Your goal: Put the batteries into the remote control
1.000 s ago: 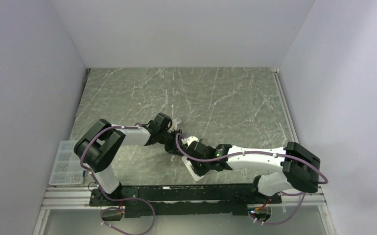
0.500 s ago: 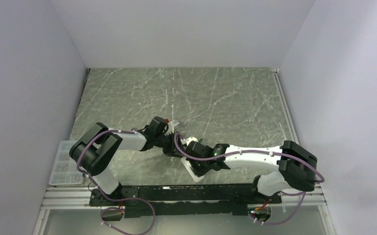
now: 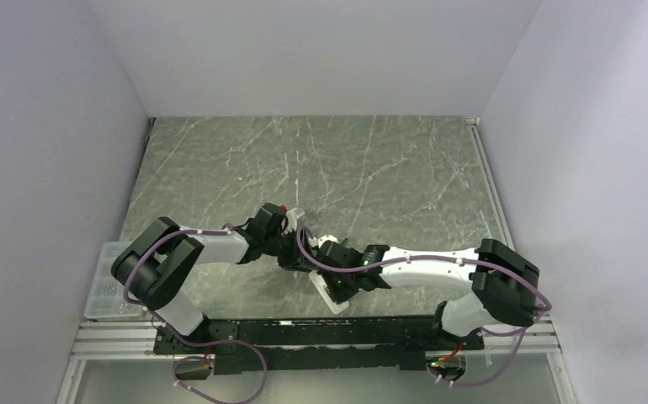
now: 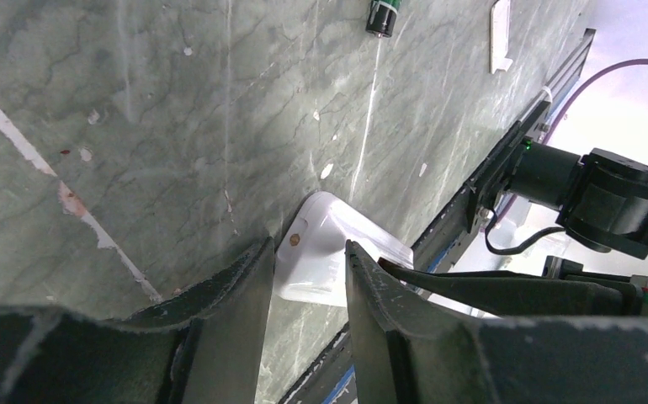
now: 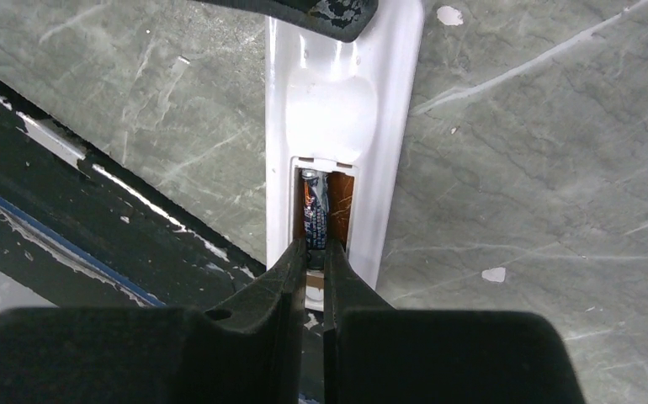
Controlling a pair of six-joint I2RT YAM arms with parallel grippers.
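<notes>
The white remote control (image 5: 388,126) lies back up near the table's front edge (image 3: 331,298), its battery compartment uncovered. One dark battery (image 5: 316,210) sits in the compartment's left slot. My right gripper (image 5: 316,251) is shut on that battery's near end. My left gripper (image 4: 308,246) is shut across the remote's far end (image 4: 325,261), and one of its fingers (image 5: 321,10) shows at the top of the right wrist view. A second battery (image 4: 379,15) lies loose on the marble. In the top view both grippers, left (image 3: 298,255) and right (image 3: 338,282), meet over the remote.
A small white cover piece (image 4: 499,34) lies on the table near the loose battery. A clear plastic box (image 3: 112,284) stands at the front left. The black mounting rail (image 3: 304,332) runs along the near edge just in front of the remote.
Both arms have shifted a little to the left, the left elbow swinging left and lower. The grips on the remote and the battery look unchanged.
</notes>
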